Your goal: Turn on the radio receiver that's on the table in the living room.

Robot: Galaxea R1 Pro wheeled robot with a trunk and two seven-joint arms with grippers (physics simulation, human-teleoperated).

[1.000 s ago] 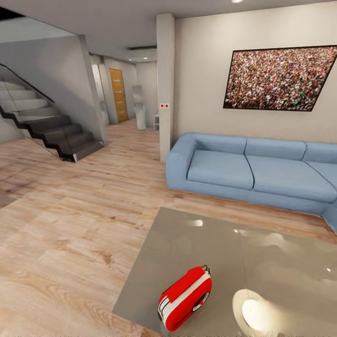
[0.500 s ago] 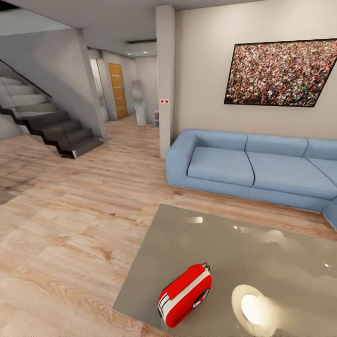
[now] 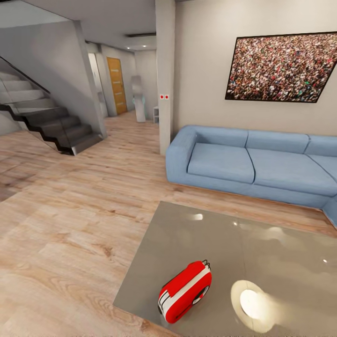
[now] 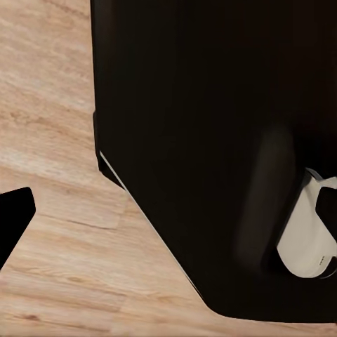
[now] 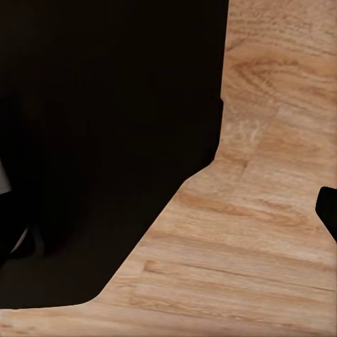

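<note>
The red radio receiver [image 3: 185, 292] lies on the table [image 3: 262, 243], near the table's front left corner, tipped on its side w/ the round dark dial facing right and the thin wire handle at its far end. It sits just in from the table's left edge and close to the front edge. The rest of the shiny grey top is bare, w/ a bright light spot [image 3: 252, 302] just right of the radio. Left of the table there is lots of open wood floor [image 3: 70, 224], running back to the dark stairs [image 3: 56, 126] and a hallway w/ an orange door [image 3: 117, 86]. Past the table's far edge is a strip of floor, then the light-blue sofa [image 3: 252, 166] along the wall, under a big crowd photo [image 3: 281, 68]. A pale pillar [image 3: 164, 79] stands by the sofa's left end. Both wrist views show wood floor and a big black robot part up close; a small dark tip [image 4: 14, 217] pokes in at one edge of the left wrist view, and another [image 5: 328, 210] in the right wrist view. Can't tell how far open the fingers are on either arm, or if they hold anything.
</note>
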